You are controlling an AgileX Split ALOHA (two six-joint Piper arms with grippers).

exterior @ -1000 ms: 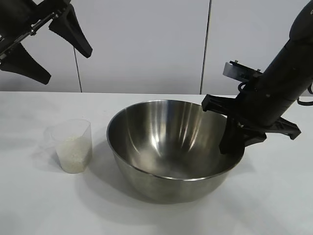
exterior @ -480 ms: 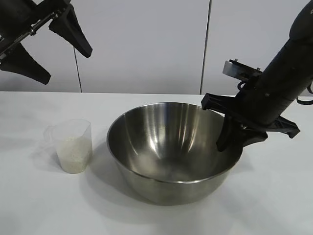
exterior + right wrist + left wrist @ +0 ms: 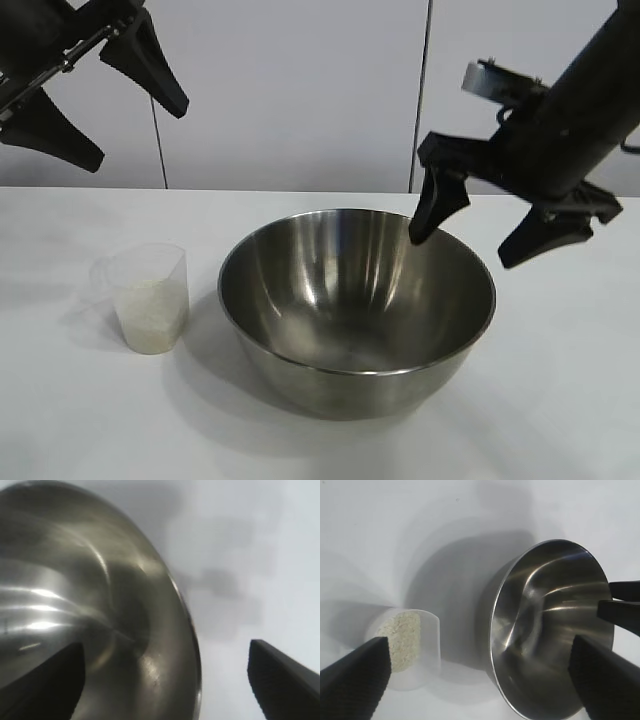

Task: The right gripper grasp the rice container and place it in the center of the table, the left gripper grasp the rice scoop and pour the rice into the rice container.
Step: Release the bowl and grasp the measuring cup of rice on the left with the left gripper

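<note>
The rice container, a big shiny steel bowl, stands empty in the middle of the white table. It also shows in the left wrist view and the right wrist view. My right gripper is open, raised just above the bowl's right rim, one finger over the inside and one outside. The rice scoop, a small clear cup holding white rice, stands left of the bowl; it also shows in the left wrist view. My left gripper is open, high at the upper left, empty.
A pale panelled wall runs behind the table. Bare tabletop lies in front of the bowl and to its right.
My right gripper has let go of the bowl's right rim, opened and lifted up and back. The bowl stays where it stood. The left arm and the scoop have not moved.
</note>
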